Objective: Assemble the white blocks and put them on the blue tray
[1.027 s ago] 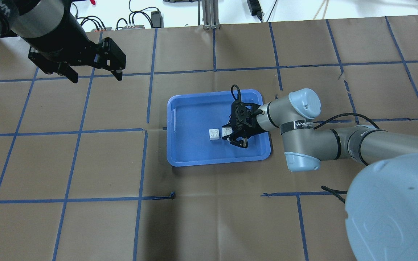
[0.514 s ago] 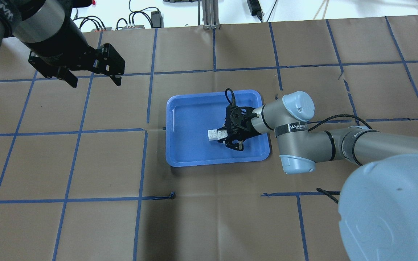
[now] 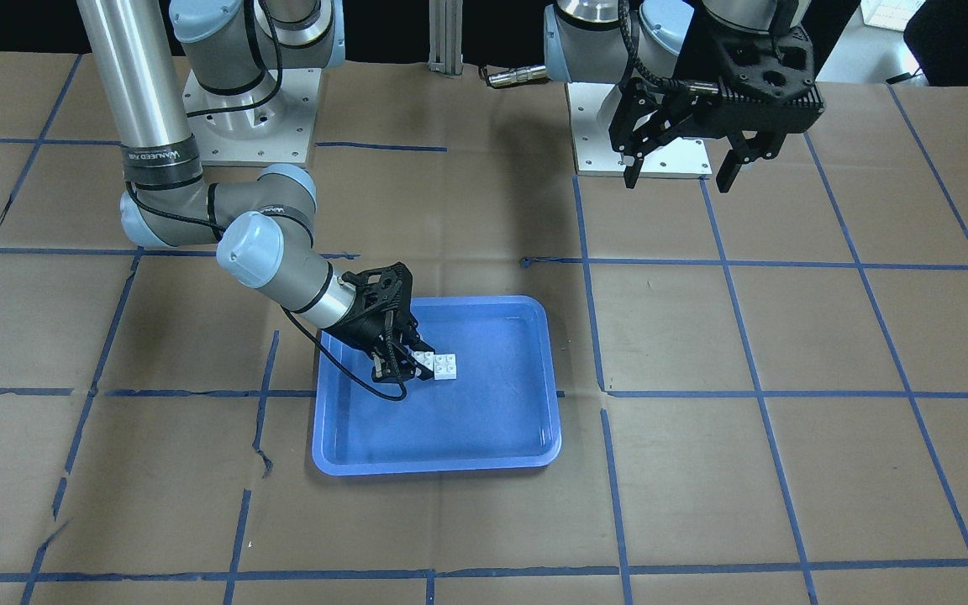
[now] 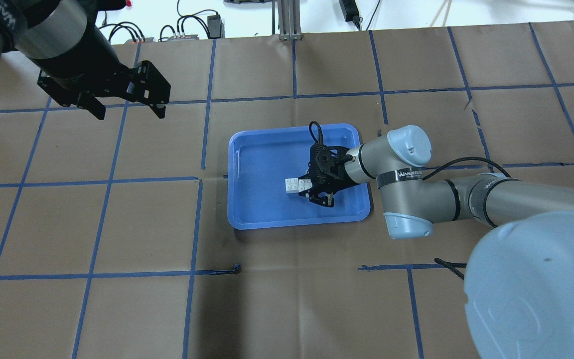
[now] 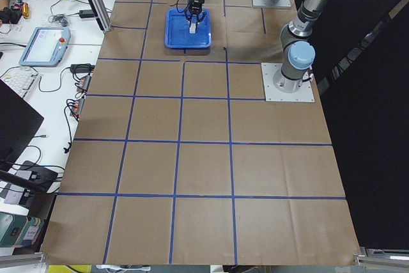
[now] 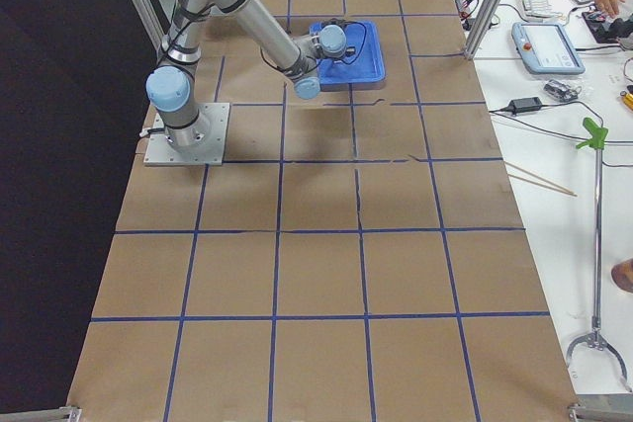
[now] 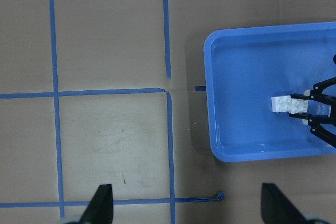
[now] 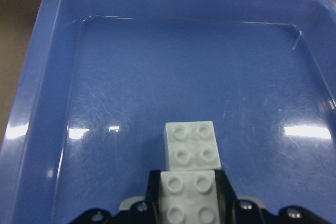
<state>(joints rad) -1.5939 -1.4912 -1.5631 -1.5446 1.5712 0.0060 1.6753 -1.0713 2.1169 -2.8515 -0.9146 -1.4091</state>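
The blue tray (image 4: 262, 159) lies mid-table. Two white blocks sit inside it, side by side and touching. My right gripper (image 4: 308, 185) is shut on the nearer white block (image 4: 306, 183), low over the tray floor. The free white block (image 4: 292, 185) lies just beyond the fingertips. The right wrist view shows the held block (image 8: 189, 199) between the fingers and the free block (image 8: 191, 144) in front of it. My left gripper (image 4: 130, 112) is open and empty, high over the table's far left, away from the tray.
Brown paper with a blue tape grid (image 4: 202, 179) covers the table. The arm base plates (image 3: 660, 126) stand at the robot's edge. Cables and boxes (image 4: 187, 30) lie beyond the far edge. A pendant and keyboard (image 5: 38, 49) sit on a side bench.
My right gripper moved slightly left in the tray with its white block, closing the gap until it touches the other block. The left arm shifted slightly.
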